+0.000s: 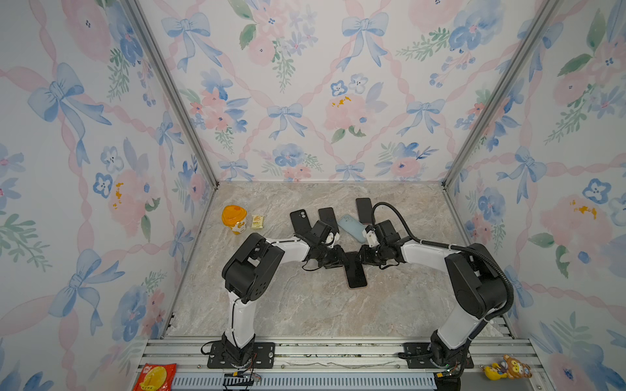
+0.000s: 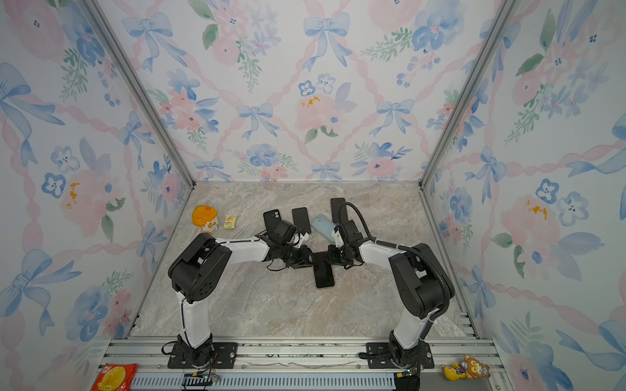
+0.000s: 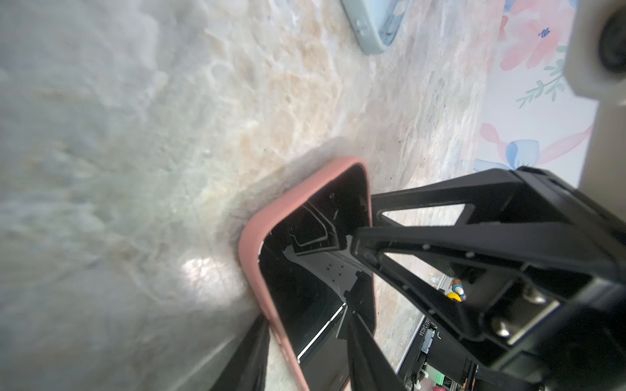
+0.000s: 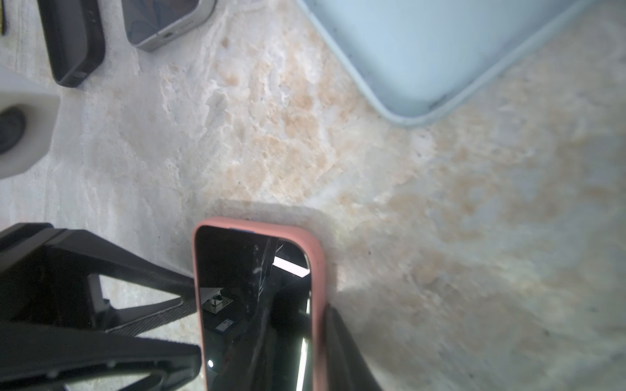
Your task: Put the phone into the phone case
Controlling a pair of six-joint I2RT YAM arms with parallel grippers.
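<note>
Phone [image 1: 355, 276] already lies in pink case [image 4: 316, 270], mid marble-look counter [image 1: 305, 311]; I judge it's the seating step. My L jaws touch one long edge, R jaws the other, can't tell if either pinches. Next: press far corners flush w/o sliding it. Floral walls [image 1: 305, 101] close round, spare phones [image 1: 327, 216] behind

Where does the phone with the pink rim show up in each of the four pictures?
Top view: pink-rimmed phone in the middle of the table.
Top view: same spot, middle of the table.
Left wrist: close up, seen at a slant.
Right wrist: close up, seen lengthwise.
Shared landmark: pale blue case, just past the phone's far end.
</note>
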